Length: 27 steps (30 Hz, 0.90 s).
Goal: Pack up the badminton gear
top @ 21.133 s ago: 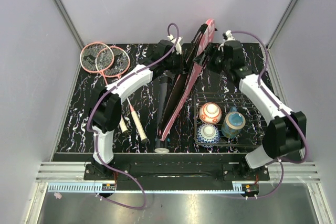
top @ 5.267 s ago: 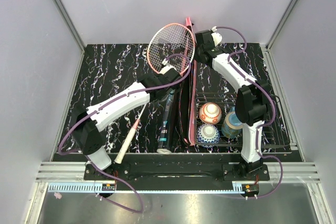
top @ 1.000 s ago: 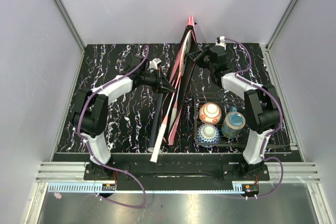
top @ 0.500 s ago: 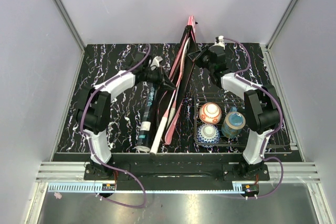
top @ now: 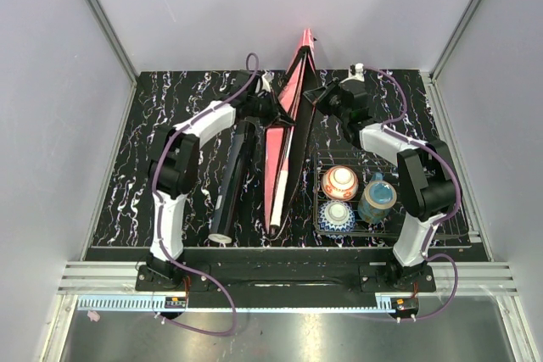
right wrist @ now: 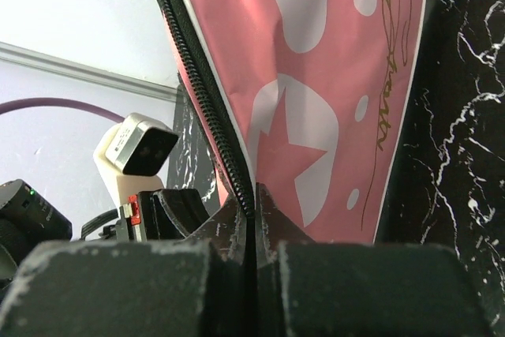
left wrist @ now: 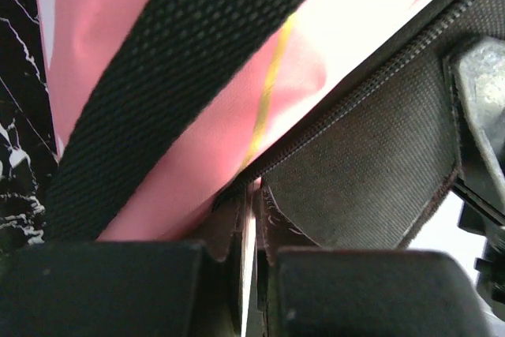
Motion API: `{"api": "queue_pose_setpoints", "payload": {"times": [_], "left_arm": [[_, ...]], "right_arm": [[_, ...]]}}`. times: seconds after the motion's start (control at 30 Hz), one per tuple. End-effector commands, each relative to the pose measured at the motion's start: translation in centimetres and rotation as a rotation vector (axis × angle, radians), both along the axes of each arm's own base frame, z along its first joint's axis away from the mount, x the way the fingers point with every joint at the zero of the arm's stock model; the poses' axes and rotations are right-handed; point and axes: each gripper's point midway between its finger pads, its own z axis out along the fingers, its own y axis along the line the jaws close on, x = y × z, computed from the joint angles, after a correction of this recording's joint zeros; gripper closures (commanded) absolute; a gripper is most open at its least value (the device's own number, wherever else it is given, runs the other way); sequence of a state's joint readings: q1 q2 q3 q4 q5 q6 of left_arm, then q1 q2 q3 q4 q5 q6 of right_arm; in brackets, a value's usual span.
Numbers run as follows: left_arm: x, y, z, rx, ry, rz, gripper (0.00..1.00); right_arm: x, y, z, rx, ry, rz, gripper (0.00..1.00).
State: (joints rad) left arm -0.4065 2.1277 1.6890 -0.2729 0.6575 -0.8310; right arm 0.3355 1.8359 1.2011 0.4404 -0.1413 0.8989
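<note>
Where the pink racket cover (top: 284, 137) lies mid-table, its long axis runs near to far, far tip lifted. A white handle (top: 277, 203) lies inside, short of the near end. Left gripper (top: 276, 113) is clenched on the cover's left edge. Right gripper (top: 316, 97) is clenched on the zipper (right wrist: 207, 84) along the right edge. Both sit at the far half, the left nearer. Black tube (top: 231, 177) lies just left, roughly parallel. Wire basket (top: 441, 218) stands to the right. Print: big white letters cut off, gold script unreadable.
</note>
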Motion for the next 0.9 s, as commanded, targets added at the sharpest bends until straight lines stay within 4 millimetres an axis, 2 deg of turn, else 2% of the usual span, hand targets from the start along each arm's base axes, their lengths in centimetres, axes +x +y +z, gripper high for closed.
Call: {"api": "queue_pose_setpoints", "payload": {"times": [0.0,0.13,0.2,0.23,0.3,0.33,0.4,0.43,0.5,0.53,0.57,0.63,0.67,0.73,0.77,0.83,0.87], "left_arm": [[4.6,-0.3,2.4,0.048,-0.246,0.030,1.00],[5.3,0.4,0.6,0.127,-0.241,0.036,1.00],[4.7,0.9,-0.7,0.180,-0.196,0.052,1.00],[4.2,1.1,-1.1,0.211,-0.185,0.055,0.95],[3.7,2.2,0.2,0.274,-0.227,0.086,0.66],[3.2,2.1,0.9,0.283,-0.250,0.077,0.60],[2.1,2.5,3.4,0.302,-0.290,0.047,0.49],[1.8,2.4,4.7,0.297,-0.308,0.033,0.40],[-0.1,2.5,7.3,0.268,-0.331,-0.015,0.33],[-1.4,2.5,9.0,0.240,-0.354,-0.034,0.19],[-2.7,2.0,10.0,0.199,-0.368,-0.086,0.15],[-5.3,1.8,11.9,0.156,-0.402,-0.147,0.14],[-5.9,2.1,12.2,0.167,-0.426,-0.156,0.14],[-6.6,3.1,12.3,0.204,-0.453,-0.136,0.19],[-5.8,3.9,11.9,0.256,-0.478,-0.098,0.20],[-5.2,4.4,10.8,0.304,-0.479,-0.082,0.14],[-4.9,4.2,10.4,0.310,-0.481,-0.087,0.01]], "right_arm": [[-1.4,0.9,6.5,0.074,-0.136,0.059,1.00],[-1.6,0.9,6.2,0.083,-0.121,0.060,1.00],[-1.6,0.9,6.4,0.088,-0.121,0.055,1.00],[-1.5,0.9,6.5,0.088,-0.118,0.051,1.00],[-1.3,0.9,7.0,0.085,-0.125,0.048,1.00],[-1.2,0.8,6.9,0.081,-0.120,0.044,1.00],[-0.9,0.8,7.1,0.068,-0.120,0.039,1.00],[-0.8,0.6,6.8,0.057,-0.106,0.032,1.00],[-0.7,0.5,6.9,0.042,-0.106,0.027,1.00],[-0.7,0.4,6.7,0.034,-0.090,0.023,1.00],[-0.7,0.4,6.6,0.028,-0.081,0.022,1.00],[-0.7,0.3,6.1,0.009,-0.055,0.021,1.00],[-0.8,0.4,6.0,0.008,-0.047,0.022,1.00],[-0.9,0.3,5.9,0.006,-0.033,0.021,1.00],[-0.9,0.3,5.9,0.009,-0.031,0.021,1.00],[-1.0,0.2,5.9,0.026,-0.014,0.014,1.00],[-1.0,0.3,5.9,0.029,-0.005,0.012,1.00]]}}
